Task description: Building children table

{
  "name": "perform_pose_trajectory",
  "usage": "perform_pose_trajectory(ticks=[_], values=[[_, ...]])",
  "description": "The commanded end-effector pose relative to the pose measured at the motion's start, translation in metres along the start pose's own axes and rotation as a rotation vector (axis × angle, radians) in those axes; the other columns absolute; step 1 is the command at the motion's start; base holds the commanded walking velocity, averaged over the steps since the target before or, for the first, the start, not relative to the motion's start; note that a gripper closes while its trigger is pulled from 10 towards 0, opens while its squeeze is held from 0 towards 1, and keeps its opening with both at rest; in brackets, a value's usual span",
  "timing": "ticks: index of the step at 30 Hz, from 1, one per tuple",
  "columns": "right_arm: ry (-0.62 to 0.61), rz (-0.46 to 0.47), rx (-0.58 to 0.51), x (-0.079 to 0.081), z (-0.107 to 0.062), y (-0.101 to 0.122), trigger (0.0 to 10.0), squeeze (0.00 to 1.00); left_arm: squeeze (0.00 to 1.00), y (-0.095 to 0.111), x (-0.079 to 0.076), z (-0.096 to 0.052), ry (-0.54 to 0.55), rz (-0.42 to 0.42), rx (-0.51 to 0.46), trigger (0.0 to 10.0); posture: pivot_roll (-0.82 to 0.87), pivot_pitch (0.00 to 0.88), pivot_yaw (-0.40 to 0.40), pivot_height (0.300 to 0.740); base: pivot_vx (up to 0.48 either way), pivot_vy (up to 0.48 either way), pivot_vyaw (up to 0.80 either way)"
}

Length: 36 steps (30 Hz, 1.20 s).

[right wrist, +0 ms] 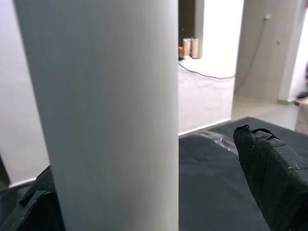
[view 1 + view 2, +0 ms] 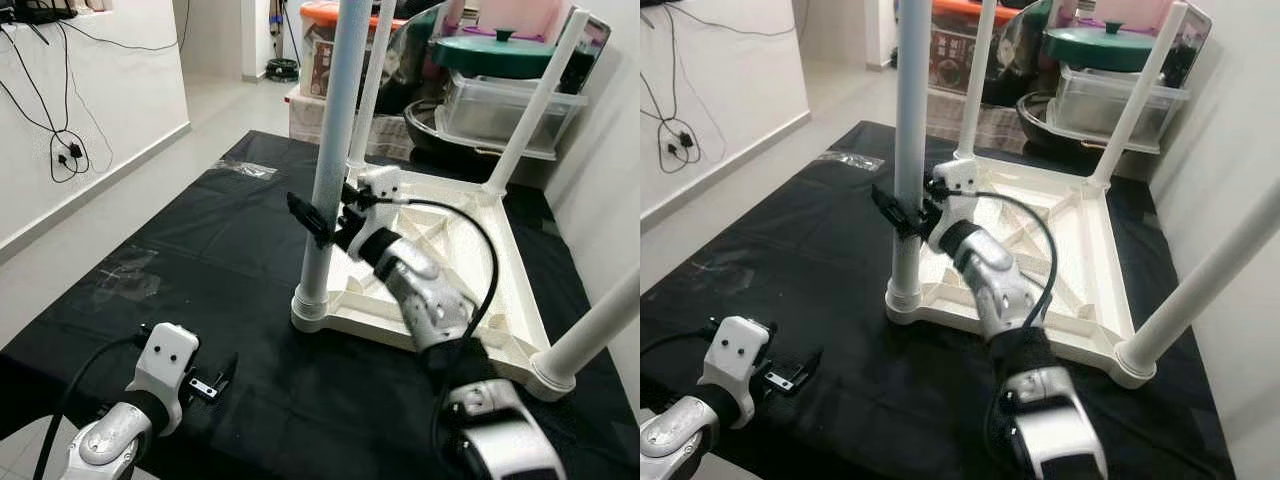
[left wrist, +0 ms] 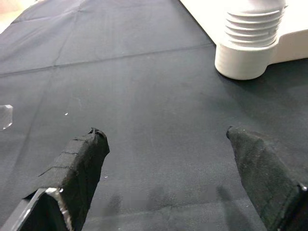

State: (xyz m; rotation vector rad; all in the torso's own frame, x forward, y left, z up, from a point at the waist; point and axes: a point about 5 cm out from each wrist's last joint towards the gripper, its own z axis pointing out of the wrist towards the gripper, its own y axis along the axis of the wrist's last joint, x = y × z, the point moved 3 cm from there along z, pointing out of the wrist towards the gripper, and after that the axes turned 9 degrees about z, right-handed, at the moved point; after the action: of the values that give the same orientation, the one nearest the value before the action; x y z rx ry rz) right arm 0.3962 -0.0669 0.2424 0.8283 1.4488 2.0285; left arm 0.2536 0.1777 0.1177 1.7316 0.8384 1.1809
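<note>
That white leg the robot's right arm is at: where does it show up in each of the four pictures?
Left eye view: leg upright at centre, right tool around it.
Right eye view: left of centre.
Left wrist view: its ribbed base in the top right corner.
Right wrist view: a wide white column close up.
Shared landmark: the black cloth.

Right pincer [image 2: 318, 222] reaches forward, fingers spread; left pincer [image 2: 222, 378] hangs low, open.
</note>
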Motion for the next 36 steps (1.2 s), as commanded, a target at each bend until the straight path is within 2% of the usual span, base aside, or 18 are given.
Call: perform_pose_trajectory(ticks=[1, 2, 5, 10, 12, 14, 17, 18, 19, 20, 21, 23, 24, 26, 27, 36], values=[[0.001, 0.013, 0.004, -0.007, -0.002, 0.002, 10.0, 0.06, 0.0, -0.005, -0.003, -0.001, -0.021, 0.017, 0.02, 10.0, 0.11, 0.0, -0.098, 0.74, 0.0, 0.0, 0.0], [0.01, 0.005, 0.009, -0.008, -0.002, 0.003, 10.0, 0.03, 0.0, -0.005, -0.003, -0.001, -0.021, 0.017, 0.021, 10.0, 0.11, 0.0, -0.098, 0.74, 0.0, 0.0, 0.0], [0.017, 0.001, 0.013, -0.008, -0.002, 0.003, 10.0, 0.02, 0.0, -0.005, -0.004, -0.001, -0.021, 0.017, 0.021, 10.0, 0.11, 0.0, -0.098, 0.74, 0.0, 0.0, 0.0], [0.183, 0.003, 0.061, 0.004, -0.005, 0.001, 10.0, 0.0, 0.0, -0.005, -0.004, -0.001, -0.027, 0.02, 0.022, 10.0, 0.11, 0.0, -0.098, 0.74, 0.0, 0.0, 0.0], [0.203, 0.005, 0.069, 0.005, -0.005, 0.0, 10.0, 0.0, 0.0, -0.006, -0.004, -0.001, -0.027, 0.021, 0.022, 10.0, 0.11, 0.0, -0.098, 0.74, 0.0, 0.0, 0.0], [0.226, 0.004, 0.081, 0.005, -0.005, -0.002, 8.2, 0.0, 0.0, -0.006, -0.004, 0.0, -0.027, 0.023, 0.022, 10.0, 0.11, 0.0, -0.098, 0.74, 0.0, 0.0, 0.0], [0.246, 0.004, 0.09, 0.006, -0.005, -0.004, 8.2, 0.0, 0.0, -0.006, -0.004, -0.001, -0.026, 0.024, 0.022, 10.0, 0.11, 0.0, -0.098, 0.74, 0.0, 0.0, 0.0], [0.28, 0.003, 0.097, 0.009, -0.006, -0.005, 7.4, 0.0, 0.0, -0.006, -0.004, -0.001, -0.026, 0.023, 0.023, 10.0, 0.11, 0.0, -0.098, 0.74, 0.0, 0.0, 0.0], [0.28, 0.003, 0.097, 0.009, -0.006, -0.005, 7.4, 0.0, 0.0, -0.006, -0.004, -0.001, -0.026, 0.023, 0.023, 10.0, 0.11, 0.0, -0.098, 0.74, 0.0, 0.0, 0.0], [0.303, -0.001, 0.104, 0.01, -0.007, -0.005, 6.6, 0.0, 0.0, -0.007, -0.004, -0.001, -0.026, 0.023, 0.024, 10.0, 0.11, 0.0, -0.103, 0.74, 0.0, 0.0, 0.0], [0.321, -0.005, 0.109, 0.01, -0.007, -0.005, 7.9, 0.0, 0.0, -0.007, -0.004, -0.001, -0.025, 0.023, 0.025, 10.0, 0.11, 0.0, -0.106, 0.74, 0.0, 0.0, 0.0], [0.332, -0.007, 0.111, 0.01, -0.007, -0.004, 7.9, 0.0, 0.0, -0.007, -0.004, -0.001, -0.025, 0.023, 0.025, 10.0, 0.11, 0.0, -0.106, 0.74, 0.0, 0.0, 0.0], [0.339, -0.011, 0.113, 0.01, -0.006, -0.004, 8.8, 0.0, 0.0, -0.007, -0.004, -0.001, -0.025, 0.024, 0.025, 10.0, 0.11, 0.0, -0.107, 0.74, 0.0, 0.0, 0.0], [0.344, -0.013, 0.113, 0.01, -0.006, -0.003, 8.8, 0.0, 0.0, -0.007, -0.004, -0.001, -0.024, 0.024, 0.025, 10.0, 0.11, 0.0, -0.107, 0.74, 0.0, 0.0, 0.0], [0.357, -0.019, 0.115, 0.011, -0.005, -0.002, 10.0, 0.0, 0.0, -0.007, -0.004, -0.001, -0.024, 0.025, 0.025, 10.0, 0.11, 0.0, -0.108, 0.74, 0.0, 0.0, 0.0], [0.372, -0.035, 0.128, 0.011, -0.002, -0.002, 10.0, 0.0, 0.0, -0.007, -0.004, -0.001, -0.024, 0.027, 0.027, 10.0, 0.12, 0.0, -0.113, 0.74, 0.0, 0.0, 0.0]])
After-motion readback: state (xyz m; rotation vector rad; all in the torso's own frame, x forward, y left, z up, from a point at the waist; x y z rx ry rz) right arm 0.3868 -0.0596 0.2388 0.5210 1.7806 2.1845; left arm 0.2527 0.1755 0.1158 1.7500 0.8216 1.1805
